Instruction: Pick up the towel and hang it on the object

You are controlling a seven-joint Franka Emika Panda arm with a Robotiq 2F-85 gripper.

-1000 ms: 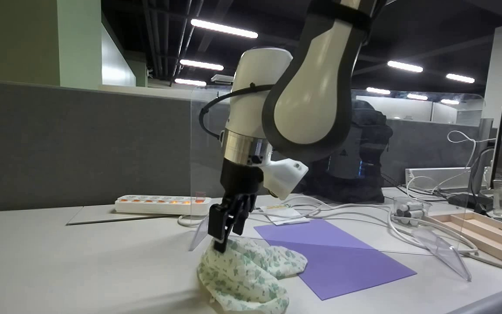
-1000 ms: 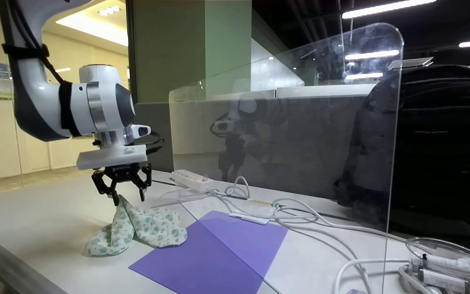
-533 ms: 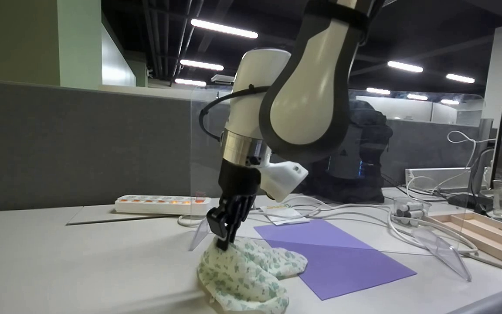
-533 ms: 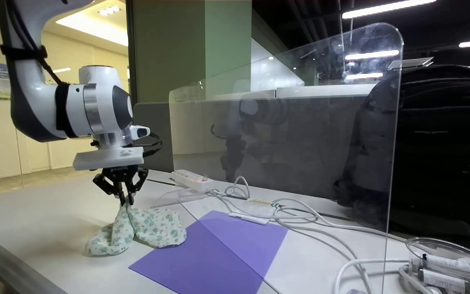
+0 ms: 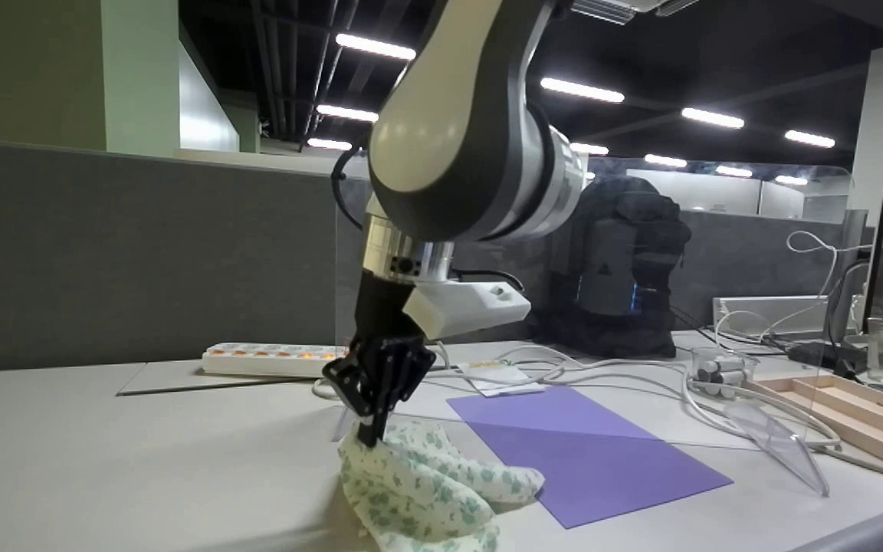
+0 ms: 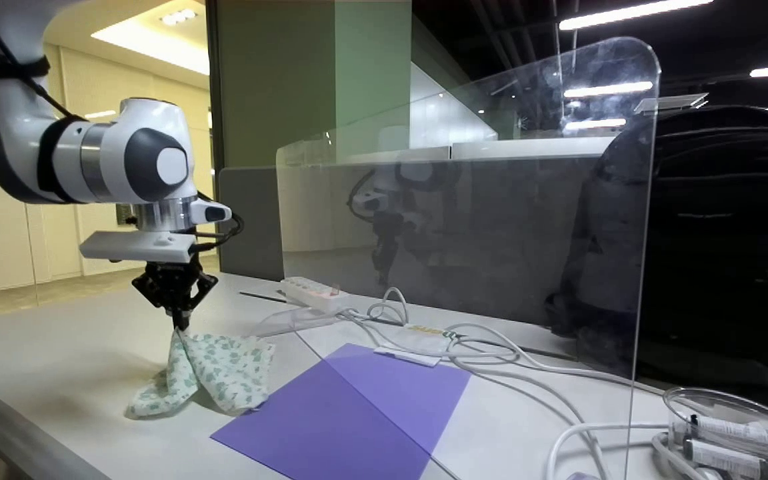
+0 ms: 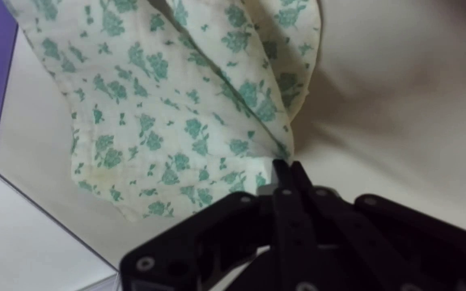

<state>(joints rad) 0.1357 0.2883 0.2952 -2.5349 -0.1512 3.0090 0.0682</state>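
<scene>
Hand [image 6: 181, 321] is clamped on the floral-print towel [image 6: 231, 370]; fingers [image 7: 293, 224] are brought together, fabric pinched at the tips, also seen in the wrist view. Towel is peaked at the grip; lower folds are rested on the bench [image 6: 51, 347], well in from the back edge. One fold is shown reaching the edge of the purple sheet [image 6: 351, 413], which is laid flat. Clear panel [image 6: 491, 247] is stood upright near the towel, its lower edge seen across the sheet. White power strip [image 5: 265, 362] is placed near the back edge. Black backpack [image 5: 629, 261] is set at the back edge, behind the panel. Wooden tray [image 5: 882, 450] is seen in an exterior view, well apart from the towel.
</scene>
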